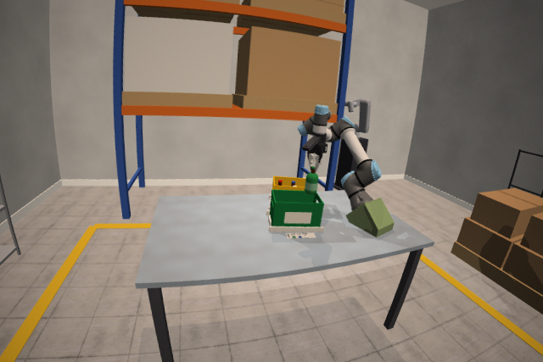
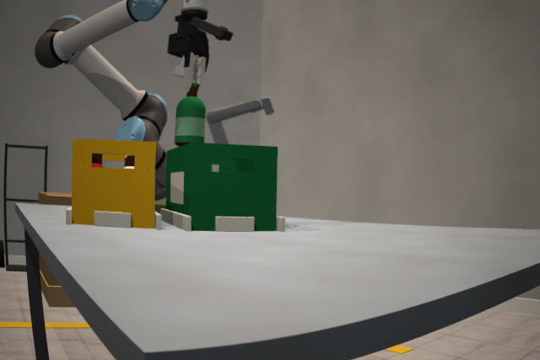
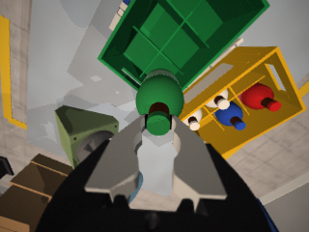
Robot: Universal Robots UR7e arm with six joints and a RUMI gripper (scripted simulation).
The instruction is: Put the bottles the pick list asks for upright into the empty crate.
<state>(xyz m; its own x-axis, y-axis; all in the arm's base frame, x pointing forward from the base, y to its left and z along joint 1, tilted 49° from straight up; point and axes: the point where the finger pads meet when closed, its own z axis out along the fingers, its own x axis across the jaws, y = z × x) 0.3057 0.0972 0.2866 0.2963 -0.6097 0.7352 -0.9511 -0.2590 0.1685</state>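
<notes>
Currently, the gripper (image 1: 313,166) (image 2: 194,83) (image 3: 158,115) is pinching the green bottle (image 1: 311,182) (image 2: 190,120) (image 3: 159,99) by its neck, just below the green cap. Landmark: green crate (image 1: 283,213) (image 2: 233,199) (image 3: 132,43). Bottle held roughly upright, its body above the level of the crate's rim, at the side nearest the yellow crate's end; whether its base overlaps the rim is hard to judge from these angles. Green crate: upright on the table (image 1: 210,239) (image 2: 305,277) (image 3: 48,97), divided into compartments, no bottle seen in the visible ones. Yellow crate (image 1: 289,179) (image 2: 114,190) (image 3: 261,127): upright, beside the green crate, holding a red bottle (image 3: 257,96), a blue bottle (image 3: 228,114) and two white-capped bottles, partly hidden. Pick list (image 1: 300,235): flat on the table, just beside the green crate's labelled side; print too small to read with confidence.
</notes>
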